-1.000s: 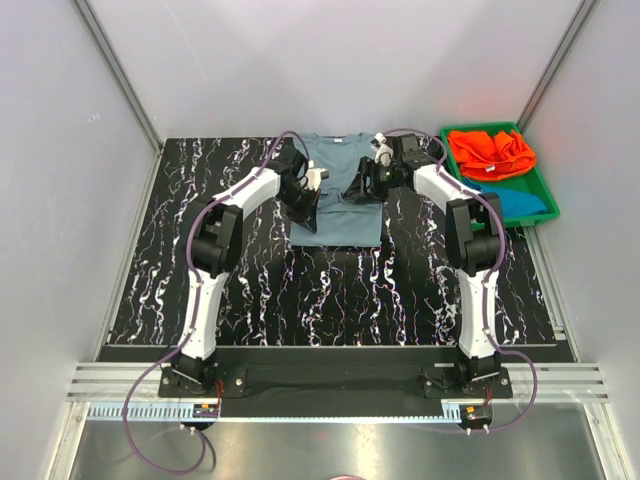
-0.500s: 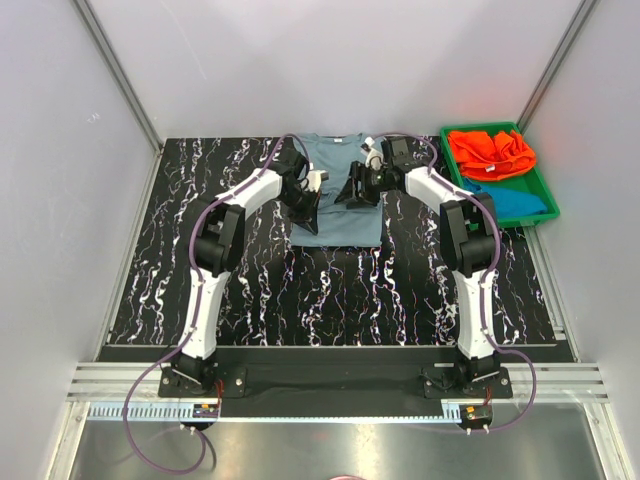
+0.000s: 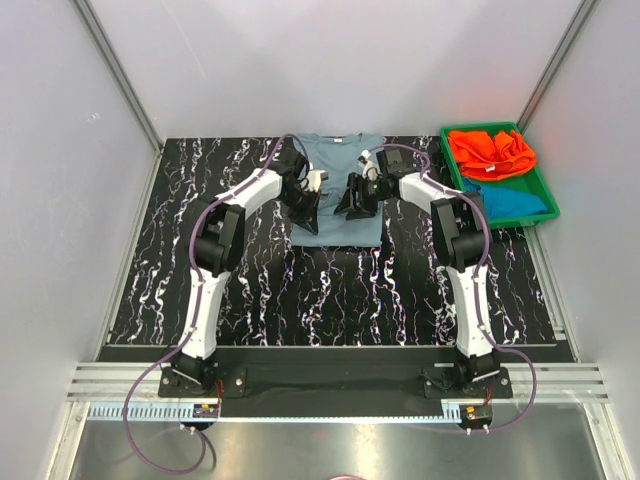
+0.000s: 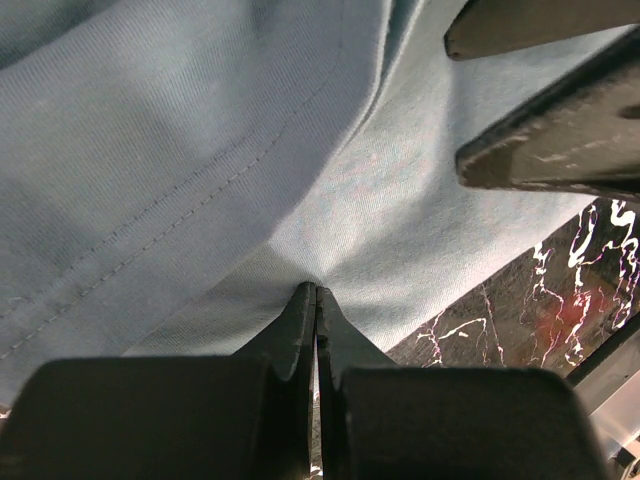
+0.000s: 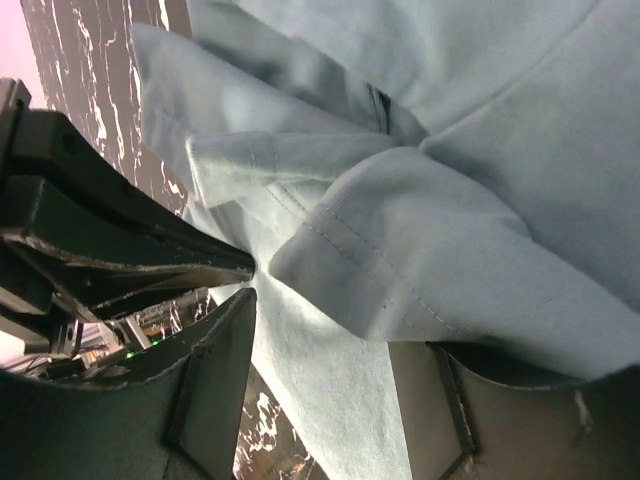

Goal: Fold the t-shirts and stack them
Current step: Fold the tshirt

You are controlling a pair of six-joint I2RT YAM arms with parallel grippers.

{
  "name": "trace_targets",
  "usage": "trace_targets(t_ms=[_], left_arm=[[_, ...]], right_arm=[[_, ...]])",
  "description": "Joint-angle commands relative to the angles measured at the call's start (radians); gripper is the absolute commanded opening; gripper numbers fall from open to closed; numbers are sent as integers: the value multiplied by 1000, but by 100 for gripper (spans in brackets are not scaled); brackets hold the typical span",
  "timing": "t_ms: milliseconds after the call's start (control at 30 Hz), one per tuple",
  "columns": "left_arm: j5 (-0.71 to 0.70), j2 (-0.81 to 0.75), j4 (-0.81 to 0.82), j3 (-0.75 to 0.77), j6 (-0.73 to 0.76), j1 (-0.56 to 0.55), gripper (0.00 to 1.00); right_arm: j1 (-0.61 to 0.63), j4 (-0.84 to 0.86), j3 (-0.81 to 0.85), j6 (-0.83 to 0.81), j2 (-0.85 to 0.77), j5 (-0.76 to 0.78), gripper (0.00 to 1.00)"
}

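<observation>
1. Grey-blue t-shirt lies on the far middle of the tabletop.
2. Left gripper is clenched, pinching its cloth.
3. Right gripper is about half open, a loose fold between its fingers.
4. Orange t-shirt and teal-blue t-shirt sit in the green tray.

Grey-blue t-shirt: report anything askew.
The grey-blue t-shirt is not lying flat: cloth is bunched in loose overlapping folds between the fingers of the open right end effector, and puckers where the left end effector pinches it.
</observation>
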Motion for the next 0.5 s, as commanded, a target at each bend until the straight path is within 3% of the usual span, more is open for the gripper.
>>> trace_targets(t_ms=[0,233,467], left_arm=[[0,-14,26,11,-3,-6,0],[-3,-40,34,-36,2,-6,0],[-14,-63,34,-53,9,-11,0]], right_arm=[[7,23,83,-23,16,51,61],[4,24,306,-43,78,112,62],[4,21,328,-66,53,134,62]])
